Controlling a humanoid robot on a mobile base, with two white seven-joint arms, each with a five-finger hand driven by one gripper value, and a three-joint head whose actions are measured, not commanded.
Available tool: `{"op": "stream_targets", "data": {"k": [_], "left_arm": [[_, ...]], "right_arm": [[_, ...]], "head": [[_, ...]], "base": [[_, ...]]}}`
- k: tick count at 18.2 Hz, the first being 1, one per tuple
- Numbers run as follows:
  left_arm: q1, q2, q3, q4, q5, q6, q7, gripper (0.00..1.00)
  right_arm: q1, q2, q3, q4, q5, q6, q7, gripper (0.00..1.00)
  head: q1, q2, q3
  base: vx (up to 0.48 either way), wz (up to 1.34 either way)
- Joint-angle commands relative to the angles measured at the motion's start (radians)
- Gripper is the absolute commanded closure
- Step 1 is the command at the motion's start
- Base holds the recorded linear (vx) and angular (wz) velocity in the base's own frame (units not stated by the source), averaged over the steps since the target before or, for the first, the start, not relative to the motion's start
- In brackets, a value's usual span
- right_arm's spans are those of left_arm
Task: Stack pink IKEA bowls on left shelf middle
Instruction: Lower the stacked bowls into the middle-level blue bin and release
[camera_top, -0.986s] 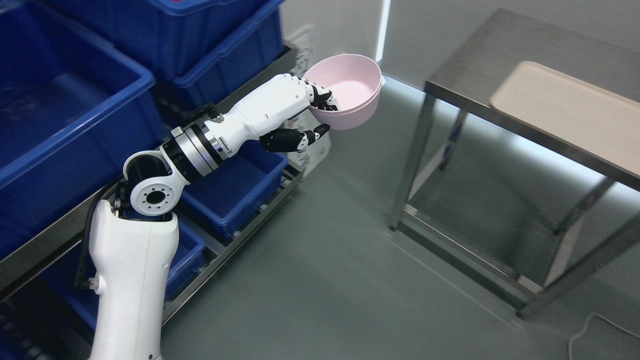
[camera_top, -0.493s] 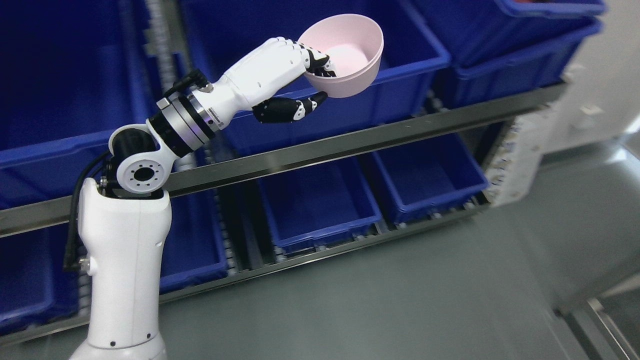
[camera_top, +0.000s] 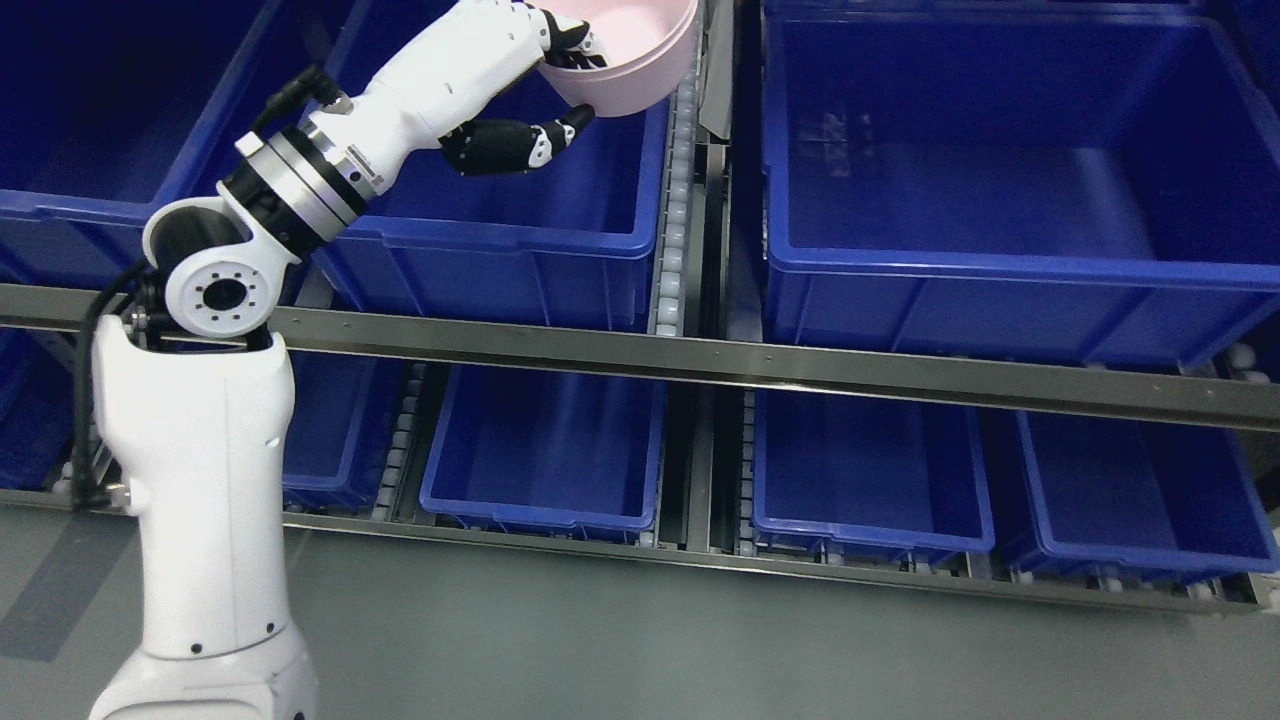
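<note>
**Pink Bowl Held High Over Shelf Bin**

Seen from the head camera: left hand (camera_top: 545, 85) clamped on a pink bowl (camera_top: 630, 55) at the frame's top edge, fingers (camera_top: 570, 40) hooked over the near rim and into the bowl, thumb (camera_top: 520, 145) pressed against the outer wall from beneath. Bowl raised above the back right corner of a large blue bin (camera_top: 520, 225) on the upper visible shelf level, close to the roller track (camera_top: 675, 210) dividing it from a second large bin (camera_top: 1000, 190). Right hand out of frame.

Step in hand, by judgement: carrying the bowl to its stacking spot. No other pink bowls visible here, so no stack to aim for yet. Best done by keeping the pinch firm on the rim, clearing the bin wall before lowering, and setting down level before letting go.

Mouth facing up, tipped slightly; upper rim cropped, so exact tilt hard to tell. Round in plan, so no long axis; axis of symmetry near vertical.
</note>
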Motion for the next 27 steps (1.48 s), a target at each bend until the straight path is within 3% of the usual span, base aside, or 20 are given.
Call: {"op": "stream_targets", "data": {"k": [1,8,20,24,27], "left_arm": [[-0.038,0.133,0.040,0.130,-0.040,0.027,-0.001,0.98],[-0.052,0.158,-0.106,0.306,-0.095,0.027,-0.001,0.97],[-0.099,0.136,-0.112,0.464,-0.155,0.025,0.019,0.96],[-0.119,0.092,-0.111,0.505,-0.155,0.025,0.099,0.82],[-0.124,0.084,-0.106,0.508,-0.155,0.025,0.136,0.64]], "right_arm": [[0.000,-0.017,-0.009,0.000,0.008,-0.006,0.000,0.00],[0.000,-0.017,-0.009,0.000,0.008,-0.007,0.000,0.00],[0.000,-0.017,-0.009,0.000,0.008,-0.006,0.000,0.00],[0.000,-0.017,-0.009,0.000,0.008,-0.006,0.000,0.00],[0.000,-0.017,-0.009,0.000,0.008,-0.006,0.000,0.00]], "head": [[0.0000,0.000,0.000],[0.0000,0.000,0.000],[0.0000,0.000,0.000],[0.0000,0.000,0.000],[0.0000,-0.001,0.000]], "base": [[0.084,0.35],[0.052,0.17],[0.002,0.00],[0.000,0.00],[0.000,0.00]]}}
